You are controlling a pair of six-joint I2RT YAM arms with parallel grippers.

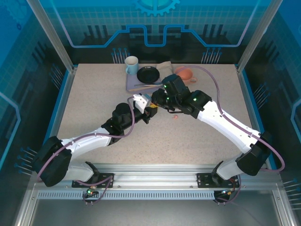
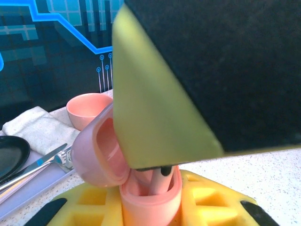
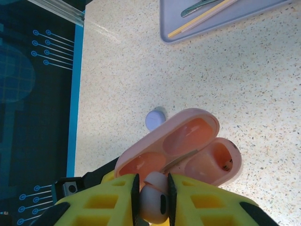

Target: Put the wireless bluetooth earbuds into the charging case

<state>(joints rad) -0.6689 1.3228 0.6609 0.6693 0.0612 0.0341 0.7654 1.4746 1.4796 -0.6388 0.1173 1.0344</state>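
Two hands busy: left hand [image 2: 149,208] clamped on open pink case [image 3: 188,141], right hand [image 3: 153,182] pinching earbud [image 3: 154,203]; misaligned release could drop it onto table [image 3: 263,84].

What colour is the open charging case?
Salmon pink; the open pebble-shaped plastic charging case shows best in the right wrist view.

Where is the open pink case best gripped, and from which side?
Its lower shell, pinched across the sides from the closed end, as the left gripper does: the lid hinges aside, and the mouth must stay free for the earbud.
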